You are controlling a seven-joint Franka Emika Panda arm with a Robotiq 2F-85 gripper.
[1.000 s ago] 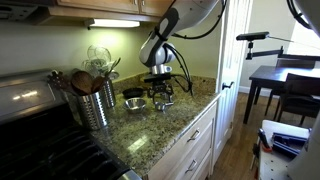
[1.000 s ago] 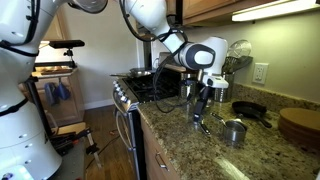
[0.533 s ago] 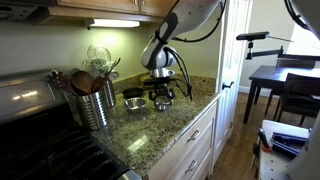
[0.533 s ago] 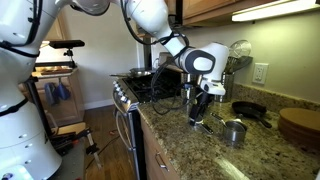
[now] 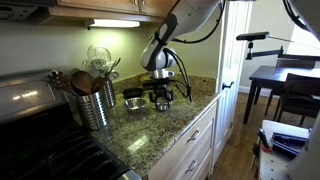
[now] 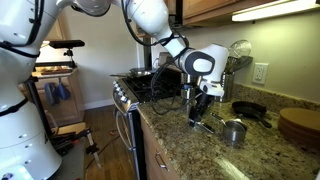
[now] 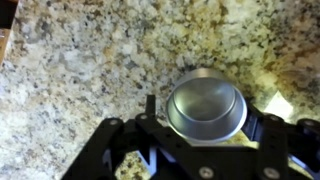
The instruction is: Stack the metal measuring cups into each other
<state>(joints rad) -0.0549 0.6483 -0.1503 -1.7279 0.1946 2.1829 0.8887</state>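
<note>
Speckled granite makes up the surface (image 5: 150,130) I am working over, a kitchen run with a stove (image 6: 150,88) at one end and light shining down from under the cabinets. In both exterior views the arm reaches down from above, and the gripper (image 5: 162,98) sits low, right at the stone.

From the wrist view I look straight down into a shiny round measuring cup (image 7: 206,103). It stands upright on the surface, mouth up, and the gripper (image 7: 208,108) straddles it. One dark finger (image 7: 150,106) stands just beside the cup's rim on one side; the other finger is visible on the opposite side. I cannot tell whether the jaws are pressing on the cup or only standing close around it.

A second measuring cup (image 6: 234,131) stands upright on the surface near the gripper (image 6: 200,112), apart from it. Beyond that lies a dark round pan (image 6: 250,110), and a round wooden board (image 6: 298,125) rests further along. In an exterior view a ribbed metal canister (image 5: 97,103) of wooden utensils stands near the stove, well apart from the cups.
</note>
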